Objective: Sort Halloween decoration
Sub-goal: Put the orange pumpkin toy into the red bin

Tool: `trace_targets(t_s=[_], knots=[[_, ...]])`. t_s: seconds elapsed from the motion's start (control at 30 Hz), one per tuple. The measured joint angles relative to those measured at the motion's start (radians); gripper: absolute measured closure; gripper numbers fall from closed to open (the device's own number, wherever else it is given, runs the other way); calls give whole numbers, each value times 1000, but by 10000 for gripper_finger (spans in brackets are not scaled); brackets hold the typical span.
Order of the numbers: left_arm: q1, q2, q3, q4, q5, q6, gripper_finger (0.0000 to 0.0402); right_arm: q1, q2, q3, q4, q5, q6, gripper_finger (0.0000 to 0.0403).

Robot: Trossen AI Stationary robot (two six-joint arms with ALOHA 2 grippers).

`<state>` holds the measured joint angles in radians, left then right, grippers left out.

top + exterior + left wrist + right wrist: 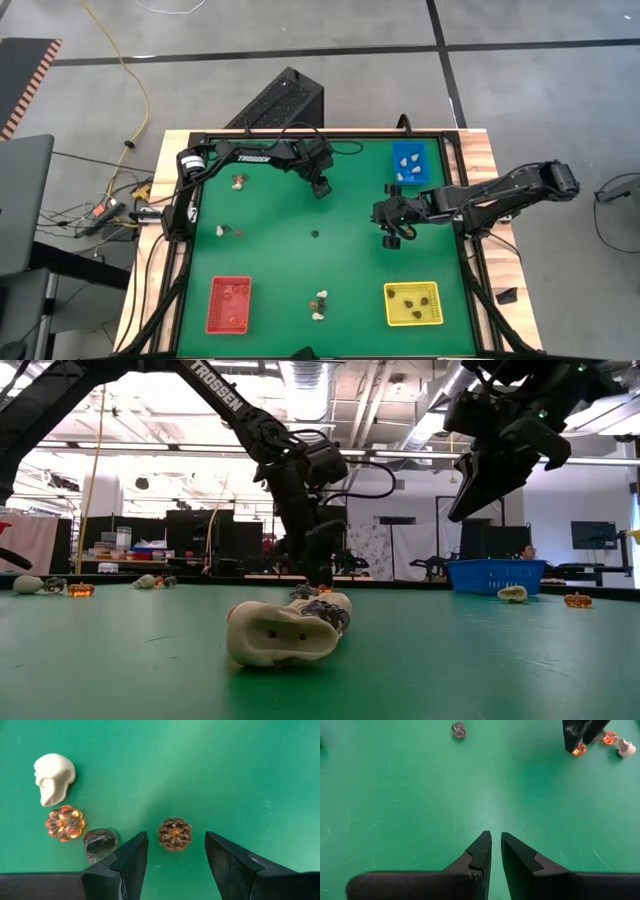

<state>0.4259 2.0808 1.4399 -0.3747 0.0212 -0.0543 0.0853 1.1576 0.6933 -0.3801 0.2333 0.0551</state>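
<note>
My left gripper [175, 852] is open and low over the green mat at the far middle [320, 186]. Its fingers stand on either side of a reddish-brown pumpkin trinket [175, 833] without touching it. Beside it lie a cream skull [54, 777], an orange pumpkin [65, 822] and a dark trinket [100, 842]. My right gripper [496, 851] is shut on nothing and hangs raised over the mat right of centre [390, 226]. From there I see the left fingers [580, 732] over the same cluster. Other trinkets rest on the mat [238, 181], [225, 231], [314, 235], [320, 303].
A blue tray [410, 162] sits at the far right, a red tray [228, 305] near left and a yellow tray [412, 303] near right, each holding a few trinkets. A cream skull [285, 630] lies close to the low camera. Raised black rails edge the mat.
</note>
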Motion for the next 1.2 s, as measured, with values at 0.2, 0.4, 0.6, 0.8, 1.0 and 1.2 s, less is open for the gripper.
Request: trace_targets(t_s=[0.2, 0.4, 0.6, 0.8, 1.0, 1.2], knots=[[0, 0, 0, 17, 0, 2, 214, 0, 0, 0, 0, 0, 0, 327], [0, 0, 0, 10, 1, 6, 214, 0, 0, 0, 0, 0, 4, 327], [-7, 20, 1, 24, -34, 16, 219, 2, 0, 0, 0, -1, 6, 327], [-7, 21, 1, 18, -46, 12, 252, 13, 0, 0, 0, -1, 8, 327], [-4, 21, 1, 12, -49, 16, 297, 13, 0, 0, -2, -1, 7, 327], [-3, 17, 7, 10, -24, 33, 322, 13, 0, 0, -5, -1, 8, 327]])
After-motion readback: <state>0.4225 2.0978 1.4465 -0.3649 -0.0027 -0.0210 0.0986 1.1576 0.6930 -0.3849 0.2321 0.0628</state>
